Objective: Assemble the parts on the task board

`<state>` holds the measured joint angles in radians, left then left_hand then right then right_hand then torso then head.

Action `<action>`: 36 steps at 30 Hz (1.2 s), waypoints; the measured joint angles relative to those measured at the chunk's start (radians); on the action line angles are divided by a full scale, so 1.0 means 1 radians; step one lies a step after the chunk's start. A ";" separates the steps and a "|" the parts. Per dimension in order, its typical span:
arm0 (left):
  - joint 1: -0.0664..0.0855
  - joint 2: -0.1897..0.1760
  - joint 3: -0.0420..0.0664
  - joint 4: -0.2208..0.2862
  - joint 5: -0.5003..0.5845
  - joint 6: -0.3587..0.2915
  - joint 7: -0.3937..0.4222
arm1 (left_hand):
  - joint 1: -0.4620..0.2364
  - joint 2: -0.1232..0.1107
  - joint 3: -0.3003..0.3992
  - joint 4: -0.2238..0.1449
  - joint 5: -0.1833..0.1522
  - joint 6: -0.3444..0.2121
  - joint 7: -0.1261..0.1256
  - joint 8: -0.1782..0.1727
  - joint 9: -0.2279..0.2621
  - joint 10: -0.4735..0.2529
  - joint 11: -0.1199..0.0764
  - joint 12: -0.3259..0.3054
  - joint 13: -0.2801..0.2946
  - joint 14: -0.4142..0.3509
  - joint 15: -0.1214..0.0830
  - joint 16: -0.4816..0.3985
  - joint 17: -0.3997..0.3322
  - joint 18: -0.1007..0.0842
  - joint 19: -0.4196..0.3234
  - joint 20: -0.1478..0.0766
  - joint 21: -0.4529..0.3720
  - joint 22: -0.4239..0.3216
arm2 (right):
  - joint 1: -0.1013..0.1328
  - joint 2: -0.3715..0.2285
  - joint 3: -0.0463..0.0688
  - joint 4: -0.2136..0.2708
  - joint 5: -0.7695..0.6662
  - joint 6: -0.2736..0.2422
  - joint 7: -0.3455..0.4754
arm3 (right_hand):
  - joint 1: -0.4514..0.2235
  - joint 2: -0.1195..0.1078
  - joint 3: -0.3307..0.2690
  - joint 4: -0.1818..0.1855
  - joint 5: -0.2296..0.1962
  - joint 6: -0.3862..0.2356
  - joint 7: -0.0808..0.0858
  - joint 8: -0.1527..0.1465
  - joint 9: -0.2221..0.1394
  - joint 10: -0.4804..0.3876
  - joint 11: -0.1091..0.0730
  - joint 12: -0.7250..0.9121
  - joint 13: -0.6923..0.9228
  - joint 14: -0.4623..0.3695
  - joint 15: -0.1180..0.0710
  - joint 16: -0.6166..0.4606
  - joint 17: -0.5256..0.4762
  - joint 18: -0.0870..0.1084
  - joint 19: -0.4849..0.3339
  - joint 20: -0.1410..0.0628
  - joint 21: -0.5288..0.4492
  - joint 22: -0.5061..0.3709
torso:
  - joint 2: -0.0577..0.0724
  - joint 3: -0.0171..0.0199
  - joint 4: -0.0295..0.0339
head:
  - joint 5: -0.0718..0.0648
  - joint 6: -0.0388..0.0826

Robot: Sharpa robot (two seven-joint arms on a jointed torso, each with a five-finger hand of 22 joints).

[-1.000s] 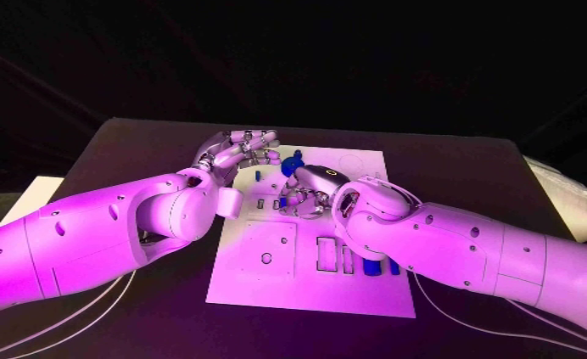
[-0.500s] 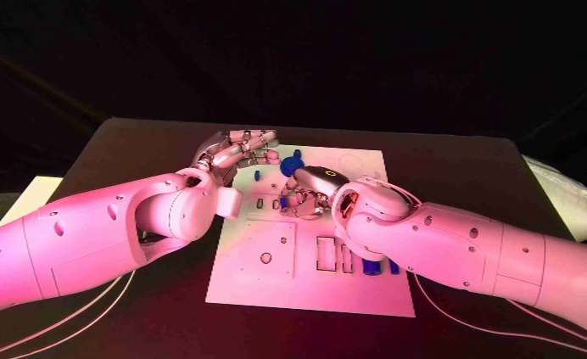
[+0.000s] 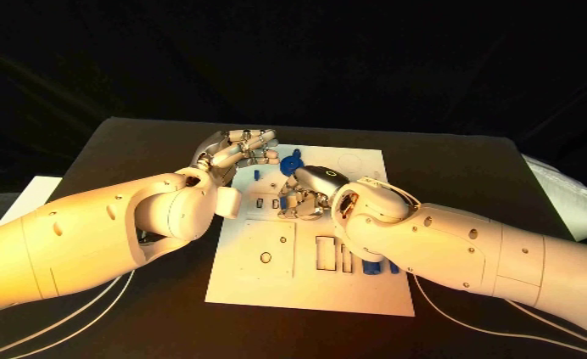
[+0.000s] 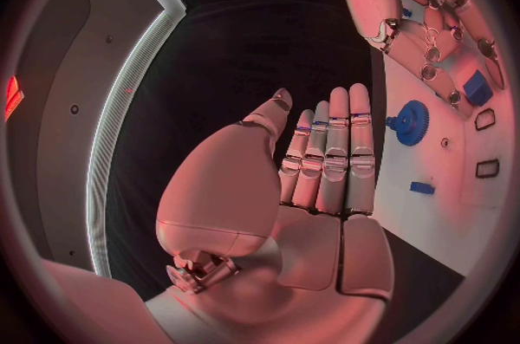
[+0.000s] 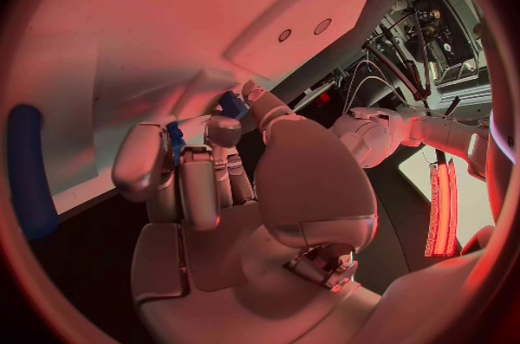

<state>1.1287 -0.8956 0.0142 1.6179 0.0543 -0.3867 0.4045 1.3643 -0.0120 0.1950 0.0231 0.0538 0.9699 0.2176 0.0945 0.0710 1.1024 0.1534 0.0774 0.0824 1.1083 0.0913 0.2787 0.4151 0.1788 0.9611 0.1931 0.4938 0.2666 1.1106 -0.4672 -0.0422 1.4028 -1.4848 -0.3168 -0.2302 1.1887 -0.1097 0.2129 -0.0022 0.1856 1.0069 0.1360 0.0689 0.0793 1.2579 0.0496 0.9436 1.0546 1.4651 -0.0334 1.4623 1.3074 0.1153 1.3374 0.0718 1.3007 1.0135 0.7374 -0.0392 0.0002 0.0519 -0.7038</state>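
Observation:
The white task board (image 3: 263, 261) lies mid-table. My right hand (image 3: 309, 192) hovers over its middle with fingers curled down. In the right wrist view this hand (image 5: 217, 188) pinches a small blue part (image 5: 173, 140) between thumb and fingers, close under the board (image 5: 130, 32). My left hand (image 3: 238, 148) is at the board's far left corner, flat and holding nothing, its fingers (image 4: 330, 153) straight and side by side. A blue gear (image 3: 291, 164) stands on the board between the two hands, also seen beside the left fingertips as the gear (image 4: 410, 120).
Blue parts (image 3: 373, 266) sit beside the empty slots at the board's near right, partly under my right forearm. A small blue piece (image 4: 423, 187) and a blue block (image 4: 477, 88) lie on the board. A long blue part (image 5: 27, 171) shows beside the right hand. Black table surrounds the board.

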 measured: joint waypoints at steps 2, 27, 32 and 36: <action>0.000 0.000 0.000 0.000 0.000 0.000 0.000 | 0.000 0.000 0.000 0.000 0.000 0.000 0.000 0.000 0.000 0.000 0.000 0.000 0.000 0.000 0.000 0.000 0.000 0.000 0.000 0.000 0.000 0.000 | 0.000 -0.001 0.000 0.003 0.000 -0.009 0.000 | 0.000 0.000 -0.015 0.004 0.000 -0.012 0.004 0.000 -0.004 -0.016 0.002 -0.019 -0.017 0.001 0.001 -0.005 0.000 0.000 0.000 0.000 -0.004 -0.001 | 0.000 0.0001 0.0000 | -0.001 0.000; 0.019 -0.029 -0.001 -0.027 -0.326 0.033 -0.365 | -0.145 -0.006 -0.033 0.112 0.014 0.091 -0.109 0.103 0.061 0.158 -0.125 0.456 0.360 0.358 -0.129 1.141 0.888 -0.040 0.352 -0.123 0.612 0.566 | 0.114 -0.305 0.025 0.217 0.263 -0.092 0.286 | 0.065 0.057 -0.057 0.005 0.002 -0.042 0.008 0.016 -0.007 -0.036 0.009 -0.016 -0.033 0.001 0.008 -0.034 0.000 0.000 -0.015 0.014 -0.026 -0.037 | -0.023 0.0102 -0.0073 | 0.016 0.002; 0.061 -0.023 0.000 -0.037 -0.545 0.146 -0.578 | -0.228 0.002 -0.113 0.216 0.012 0.131 -0.138 0.208 0.134 0.202 -0.148 0.843 0.738 0.358 -0.144 1.278 0.893 -0.070 0.396 -0.138 0.747 0.751 | 0.158 -0.398 0.027 0.236 0.418 -0.069 0.332 | 0.069 0.061 -0.057 0.005 0.002 -0.026 0.005 0.028 -0.005 -0.031 0.007 -0.008 -0.031 0.001 0.008 -0.034 0.001 0.000 -0.018 0.011 -0.026 -0.039 | -0.035 0.0144 -0.0147 | 0.025 -0.002; 0.090 -0.001 0.000 -0.049 -0.729 0.252 -0.727 | -0.237 0.011 -0.193 0.261 0.012 0.110 -0.161 0.312 0.232 0.233 -0.172 1.043 0.949 0.358 -0.160 1.290 0.893 -0.086 0.445 -0.157 0.837 0.884 | 0.171 -0.439 0.027 0.234 0.507 -0.060 0.349 | 0.069 0.061 -0.057 0.005 0.002 -0.026 0.005 0.028 -0.005 -0.031 0.007 -0.008 -0.031 0.001 0.008 -0.038 0.001 0.000 -0.018 0.011 -0.026 -0.040 | -0.044 0.0185 -0.0223 | 0.032 -0.004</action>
<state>1.2190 -0.8970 0.0144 1.5690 -0.6744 -0.1343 -0.3220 1.1269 -0.0011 0.0025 0.2840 0.0655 1.0803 0.0567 0.4062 0.3030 1.3355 -0.0186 1.1209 1.0319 1.4665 -0.0690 1.5684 1.3081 0.0925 1.4056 0.0359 1.3311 1.1507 1.2815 -0.9065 -0.0157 1.6372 -0.9783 -0.3767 0.1185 1.2573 -0.0490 0.1562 0.0027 0.1881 0.9810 0.1410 0.0966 0.0746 1.2268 0.0565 0.9357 1.0234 1.4665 -0.0250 1.4241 1.3081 0.1152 1.3194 0.0825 1.2746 0.9739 0.6933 -0.0207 -0.0221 0.0838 -0.7078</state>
